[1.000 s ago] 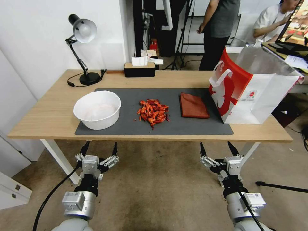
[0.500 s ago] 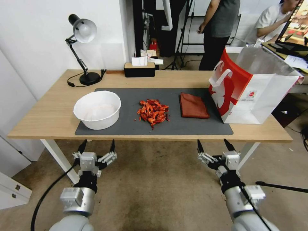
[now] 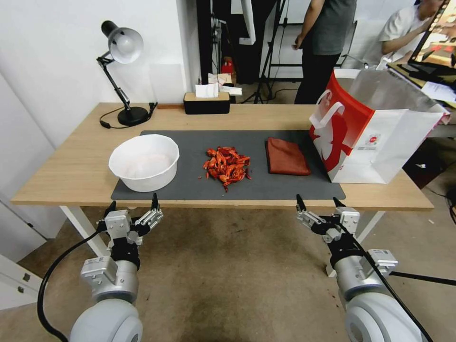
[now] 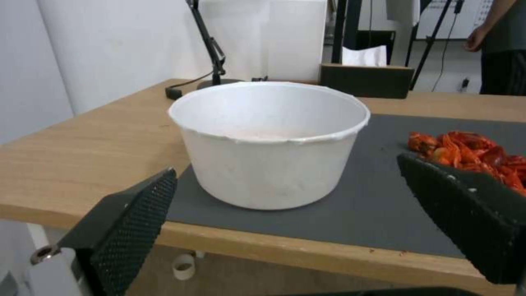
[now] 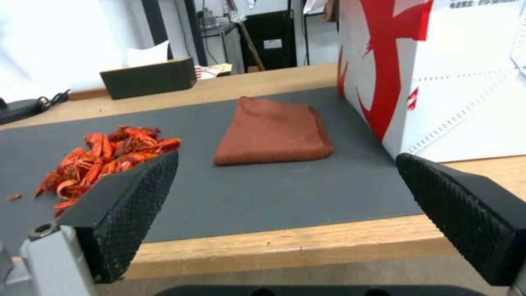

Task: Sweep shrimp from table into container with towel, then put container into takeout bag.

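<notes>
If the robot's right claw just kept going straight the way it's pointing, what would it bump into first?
Probably nothing on the table. The open right gripper sits near the table edge, aimed nearly level over the grey mat, above the towel, with the takeout bag off to one side. If it travels low, the table edge comes first.

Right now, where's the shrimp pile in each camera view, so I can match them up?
Head view: shrimp mid-mat, between container and towel.
Left wrist view: shrimp beside the container, partly behind a fingertip.
Right wrist view: shrimp beside the towel.
Shared landmark: the grey mat.
</notes>
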Available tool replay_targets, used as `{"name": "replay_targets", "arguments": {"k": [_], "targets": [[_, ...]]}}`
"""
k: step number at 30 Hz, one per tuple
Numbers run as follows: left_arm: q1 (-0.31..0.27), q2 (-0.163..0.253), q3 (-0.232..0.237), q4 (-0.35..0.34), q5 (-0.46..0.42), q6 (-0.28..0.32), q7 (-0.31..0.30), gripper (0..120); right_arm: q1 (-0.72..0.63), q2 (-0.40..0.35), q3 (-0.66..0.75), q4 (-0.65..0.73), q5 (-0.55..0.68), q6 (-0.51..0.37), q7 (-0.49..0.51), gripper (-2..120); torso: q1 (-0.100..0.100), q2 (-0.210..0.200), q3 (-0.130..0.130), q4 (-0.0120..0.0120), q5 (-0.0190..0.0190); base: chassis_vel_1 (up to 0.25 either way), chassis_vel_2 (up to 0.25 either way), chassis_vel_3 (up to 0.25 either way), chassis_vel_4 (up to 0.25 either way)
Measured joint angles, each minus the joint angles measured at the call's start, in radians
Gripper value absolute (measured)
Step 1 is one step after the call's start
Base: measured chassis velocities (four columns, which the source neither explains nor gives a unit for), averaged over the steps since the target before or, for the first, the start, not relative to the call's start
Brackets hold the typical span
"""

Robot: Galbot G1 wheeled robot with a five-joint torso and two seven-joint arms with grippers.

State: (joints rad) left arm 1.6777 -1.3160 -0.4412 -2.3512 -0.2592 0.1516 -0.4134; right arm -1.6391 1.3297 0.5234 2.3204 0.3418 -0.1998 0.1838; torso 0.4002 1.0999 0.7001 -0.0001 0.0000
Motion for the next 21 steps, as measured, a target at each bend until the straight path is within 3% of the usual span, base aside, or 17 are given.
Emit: {"name": "replay_targets", "arguments": {"k": [4, 7, 8, 11, 12, 15, 16, 18, 19, 21], "targets": [[0.003, 0.005, -0.003, 0.001, 0.001, -0.007, 0.005, 100, 0.004, 0.005, 0.0, 0.006, -0.004, 0.006, 0.0, 100, 0.0, 0.0, 0.0, 0.0002, -0.0001, 0.0, 0.0, 0.0, 0.0], [-0.035, 0.055, -0.042, 0.001, -0.018, -0.005, 0.009, 100, 0.0, 0.006, -0.005, 0.006, -0.011, 0.008, -0.004, 100, 0.0, 0.0, 0.0, 0.0003, -0.0003, 0.0, 0.0, 0.0, 0.0], [-0.035, 0.055, -0.042, 0.001, -0.018, -0.005, 0.009, 100, 0.0, 0.006, -0.005, 0.006, -0.011, 0.008, -0.004, 100, 0.0, 0.0, 0.0, 0.0003, -0.0003, 0.0, 0.0, 0.0, 0.0], [-0.112, 0.169, -0.098, 0.009, -0.1, 0.019, 0.02, 100, -0.002, 0.003, -0.008, 0.006, -0.014, 0.008, -0.006, 100, 0.0, 0.0, 0.0, 0.0, -0.0001, 0.0, 0.0, 0.0, 0.0], [-0.112, 0.169, -0.098, 0.009, -0.1, 0.019, 0.02, 100, -0.002, 0.003, -0.008, 0.006, -0.014, 0.008, -0.006, 100, 0.0, 0.0, 0.0, 0.0, -0.0001, 0.0, 0.0, 0.0, 0.0], [-0.188, 0.305, -0.121, 0.057, -0.219, 0.025, 0.039, 100, -0.001, 0.001, -0.011, 0.009, -0.02, 0.008, -0.009, 100, 0.0, 0.0, 0.0, 0.0001, -0.0003, 0.0, 0.0, 0.0, 0.0], [-0.188, 0.305, -0.121, 0.057, -0.219, 0.025, 0.039, 100, -0.001, 0.001, -0.011, 0.009, -0.02, 0.008, -0.009, 100, 0.0, 0.0, 0.0, 0.0001, -0.0003, 0.0, 0.0, 0.0, 0.0], [-0.252, 0.417, -0.116, 0.115, -0.306, 0.022, 0.059, 100, -0.005, 0.001, -0.016, 0.01, -0.037, 0.008, -0.012, 100, 0.0, 0.0, 0.0, 0.0003, -0.0003, 0.0, 0.0, 0.0, 0.0], [-0.252, 0.417, -0.116, 0.115, -0.306, 0.022, 0.059, 100, -0.005, 0.001, -0.016, 0.01, -0.037, 0.008, -0.012, 100, 0.0, 0.0, 0.0, 0.0003, -0.0003, 0.0, 0.0, 0.0, 0.0], [-0.36, 0.548, -0.092, 0.203, -0.393, 0.016, 0.102, 100, -0.013, 0.001, -0.019, 0.012, -0.052, 0.02, -0.015, 100, 0.0, 0.0, 0.0, 0.0, -0.0005, 0.0, 0.0, 0.0, 0.0]]}}
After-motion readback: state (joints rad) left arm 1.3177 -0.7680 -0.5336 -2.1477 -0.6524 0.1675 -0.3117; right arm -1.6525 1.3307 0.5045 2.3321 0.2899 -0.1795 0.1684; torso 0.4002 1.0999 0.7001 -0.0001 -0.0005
